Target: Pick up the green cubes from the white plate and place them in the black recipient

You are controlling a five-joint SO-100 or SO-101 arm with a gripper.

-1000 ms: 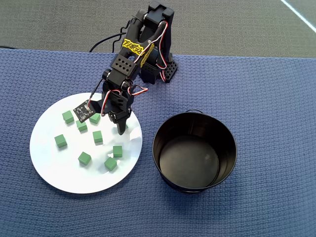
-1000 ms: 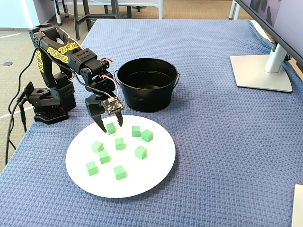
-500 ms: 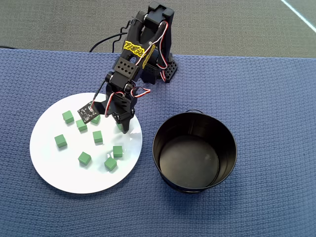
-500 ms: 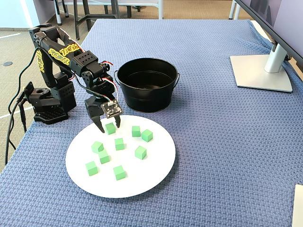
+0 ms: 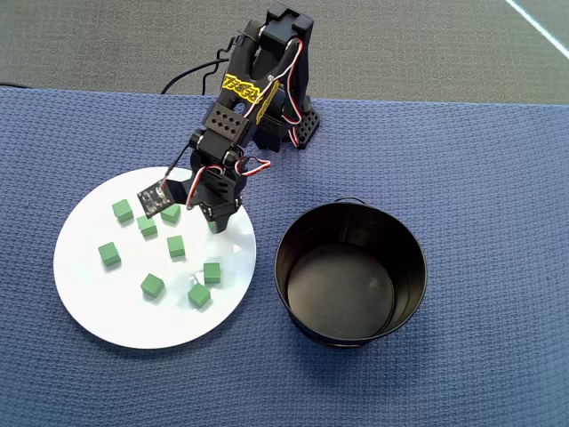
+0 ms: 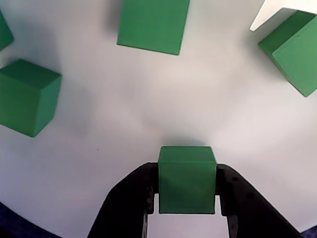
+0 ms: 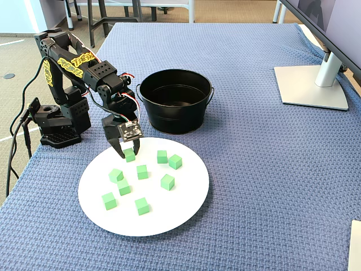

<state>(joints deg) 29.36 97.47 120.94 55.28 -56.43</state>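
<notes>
My gripper [image 6: 186, 173] is shut on one green cube [image 6: 186, 186], its black jaws pressing both side faces. This happens at the white plate's [image 5: 107, 302] near-arm edge, seen with the gripper [image 7: 128, 152] and cube [image 7: 130, 155] in the fixed view. I cannot tell whether the held cube touches the plate. Several more green cubes [image 5: 176, 246] lie scattered loose on the plate [image 7: 169, 209]. The black recipient [image 5: 283, 285] stands beside the plate, with nothing in it, in the overhead view to the right of my gripper [image 5: 216, 222].
The arm's base [image 7: 56, 121] sits at the blue mat's edge, behind the plate. A grey monitor stand [image 7: 309, 84] is at the far right of the fixed view. A loose cube [image 6: 153, 22] lies straight ahead of the jaws.
The jaws stood open around the cube one second ago. They have since closed on it, and the wrist has tilted and pulled back slightly toward the base.
</notes>
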